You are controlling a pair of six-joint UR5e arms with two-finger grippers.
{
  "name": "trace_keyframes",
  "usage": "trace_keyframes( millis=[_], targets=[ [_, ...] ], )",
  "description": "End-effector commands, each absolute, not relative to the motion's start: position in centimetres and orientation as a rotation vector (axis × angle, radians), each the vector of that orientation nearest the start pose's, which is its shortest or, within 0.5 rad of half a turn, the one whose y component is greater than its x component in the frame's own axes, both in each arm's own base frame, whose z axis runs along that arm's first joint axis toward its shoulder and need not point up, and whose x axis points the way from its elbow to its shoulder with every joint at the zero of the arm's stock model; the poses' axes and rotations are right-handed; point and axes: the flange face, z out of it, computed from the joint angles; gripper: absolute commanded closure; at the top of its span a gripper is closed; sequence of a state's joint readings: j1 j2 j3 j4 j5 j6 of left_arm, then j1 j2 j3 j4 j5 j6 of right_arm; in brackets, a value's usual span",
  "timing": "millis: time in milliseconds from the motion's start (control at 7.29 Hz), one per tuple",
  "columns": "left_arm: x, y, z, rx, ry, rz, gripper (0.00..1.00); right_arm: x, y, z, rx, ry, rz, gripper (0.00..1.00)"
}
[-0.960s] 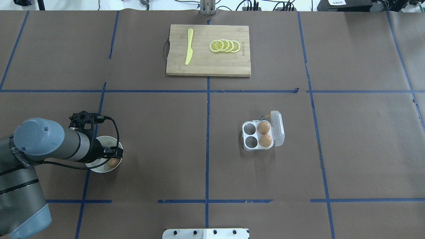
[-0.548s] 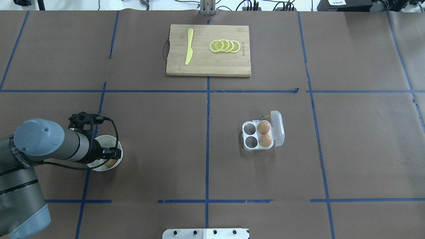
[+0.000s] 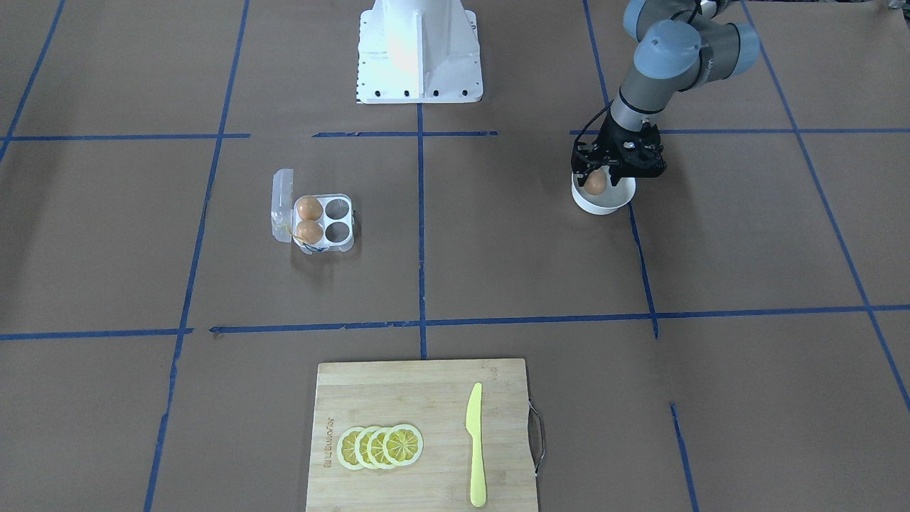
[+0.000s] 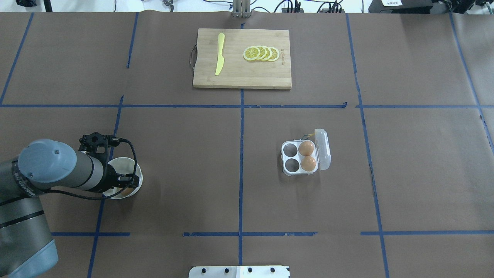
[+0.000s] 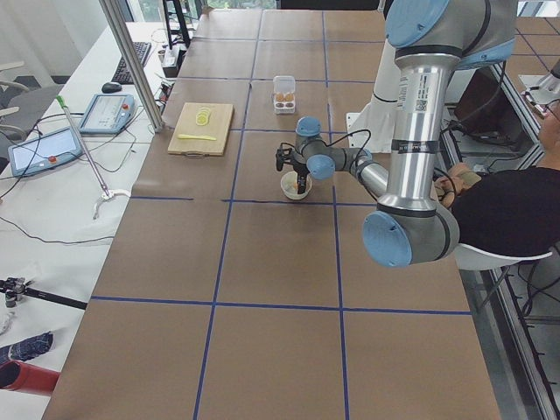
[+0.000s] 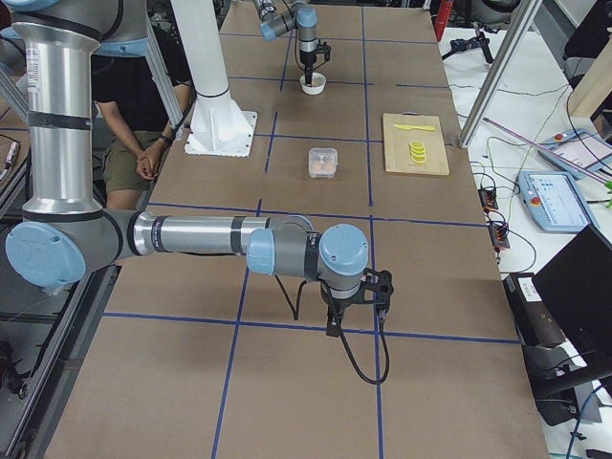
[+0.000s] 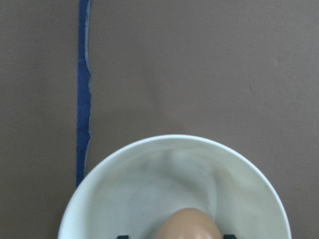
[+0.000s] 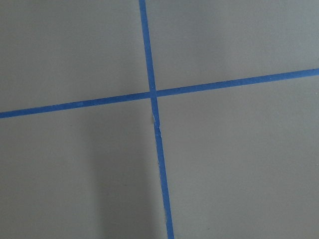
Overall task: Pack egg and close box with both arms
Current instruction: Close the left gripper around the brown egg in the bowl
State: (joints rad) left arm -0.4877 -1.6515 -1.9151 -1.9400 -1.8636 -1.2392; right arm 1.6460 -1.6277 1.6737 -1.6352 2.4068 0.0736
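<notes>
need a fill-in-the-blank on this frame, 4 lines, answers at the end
The box holds ___ eggs.
Its lid is ___.
The left gripper hangs over an egg that lies in the white ___.
On the cutting board, a yellow knife lies beside ___ lemon slices.
Missing words: two; open; bowl; four.

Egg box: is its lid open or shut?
Open. The clear lid is swung away to the side of the box, leaving two eggs and two empty cells uncovered.
</notes>
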Motion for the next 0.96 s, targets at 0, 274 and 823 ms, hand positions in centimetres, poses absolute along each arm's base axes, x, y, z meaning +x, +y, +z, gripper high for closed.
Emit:
trace_keyframes(
  millis=[0,274,823],
  targets=[
    [41.9,-34.0,42.0,0.052,0.825,-0.032,0.32,9.4,-46.0,63.7,-0.015,-0.837,0.147,0.0],
    [41.9,-33.9,42.1,0.051,0.823,-0.034,0.37,9.4,-46.0,63.7,-0.015,-0.837,0.147,0.0],
    [41.2,-34.1,41.1,0.055,0.829,-0.047,1.0,9.4,-46.0,63.7,-0.015,-0.837,0.147,0.0]
  ],
)
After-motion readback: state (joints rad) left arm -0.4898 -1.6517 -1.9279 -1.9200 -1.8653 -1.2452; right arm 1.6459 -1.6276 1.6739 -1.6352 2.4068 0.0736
